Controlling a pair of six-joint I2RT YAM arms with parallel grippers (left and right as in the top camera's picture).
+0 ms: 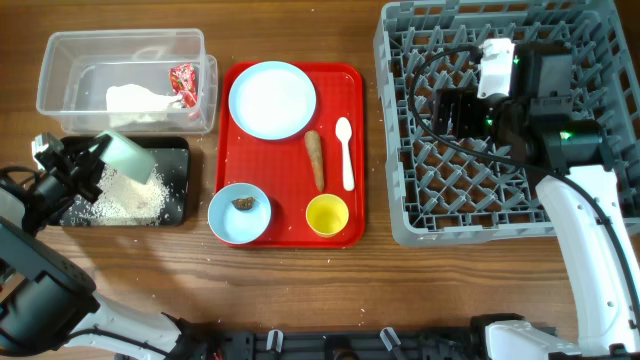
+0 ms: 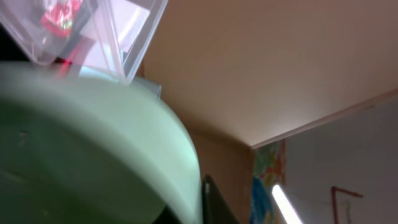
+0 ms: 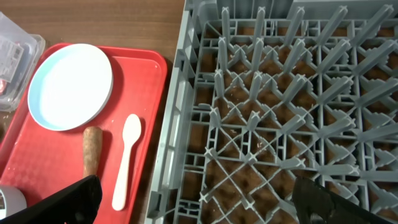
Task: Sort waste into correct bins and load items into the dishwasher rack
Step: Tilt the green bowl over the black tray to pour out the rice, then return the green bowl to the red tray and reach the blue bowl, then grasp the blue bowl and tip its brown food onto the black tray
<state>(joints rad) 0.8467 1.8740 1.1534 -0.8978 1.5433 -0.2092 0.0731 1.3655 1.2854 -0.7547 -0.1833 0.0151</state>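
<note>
My left gripper (image 1: 88, 168) is shut on the rim of the pale-green bowl (image 1: 127, 155), which is tipped over the black tray (image 1: 180, 150). White rice crumbs (image 1: 125, 197) lie in that tray. The bowl fills the lower left of the left wrist view (image 2: 93, 143). The clear tub (image 1: 60, 60) holds the white napkin (image 1: 135, 98) and the red-and-white wrapper (image 1: 184, 82). The red tray carries the pale-blue plate (image 1: 272, 99), brown stick (image 1: 315, 158), white spoon (image 1: 345, 152), yellow cup (image 1: 327, 214) and a light-blue bowl (image 1: 225, 225) with a brown lump (image 1: 243, 204). My right gripper (image 1: 452, 110) is open and empty above the grey rack (image 1: 400, 200).
The flat red serving tray (image 1: 345, 80) lies between the bins and the rack. In the right wrist view the rack's left wall (image 3: 177, 124) stands next to the tray's edge, with the spoon (image 3: 126, 158) and stick (image 3: 91, 149) close by. A few crumbs lie on the wood near the front.
</note>
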